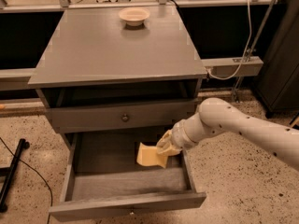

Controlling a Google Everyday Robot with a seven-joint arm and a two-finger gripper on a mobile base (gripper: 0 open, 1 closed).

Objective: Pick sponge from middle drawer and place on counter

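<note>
The pale yellow sponge hangs tilted above the floor of the open middle drawer, near its right back part. My gripper is shut on the sponge's right edge and holds it lifted over the drawer. The white arm reaches in from the right. The grey counter lies above, behind the drawer opening.
A round cream bowl stands at the back of the counter. The knobbed upper drawer is closed just above the gripper. A black stand leg lies on the speckled floor at the left. A white cable hangs at the right.
</note>
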